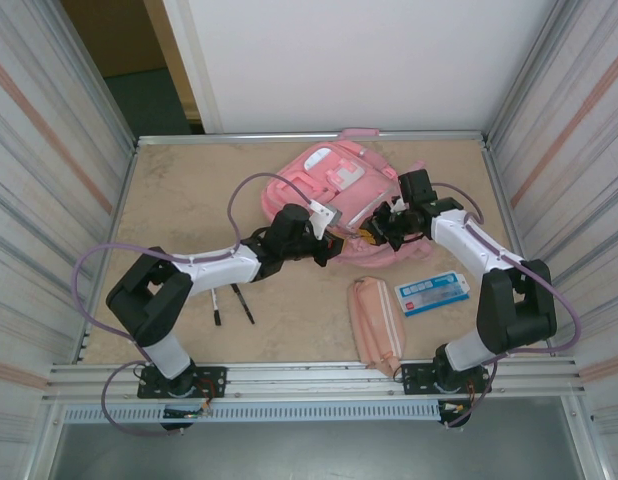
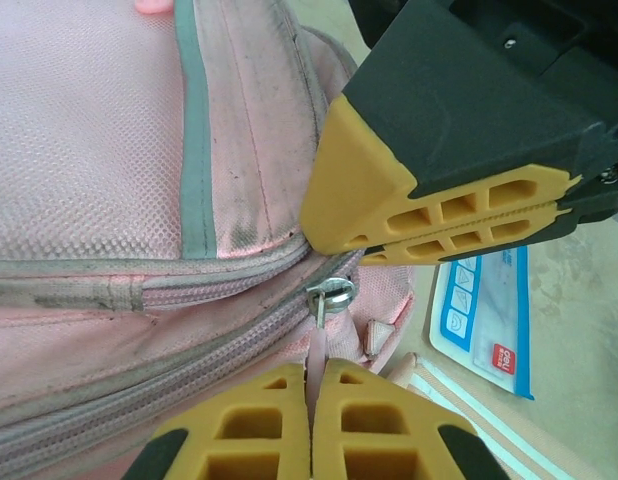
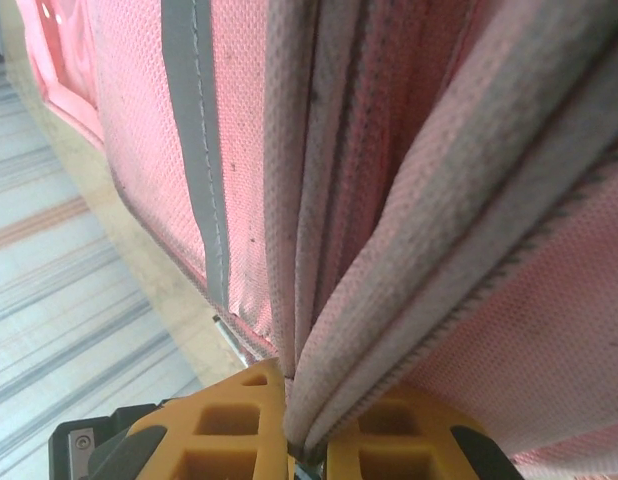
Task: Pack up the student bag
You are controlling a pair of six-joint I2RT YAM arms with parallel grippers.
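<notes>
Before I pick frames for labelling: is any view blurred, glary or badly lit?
Top external: even soft light, sharp, no glare. Left wrist: student bag weave and zip pull crisp, evenly lit. Right wrist: fabric very close to the lens, yet its weave reads clearly.

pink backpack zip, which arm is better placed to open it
Left: its fingers are shut on the zip pull of the large soft pink fabric backpack; the right fingers pinch only a fabric fold.
</notes>
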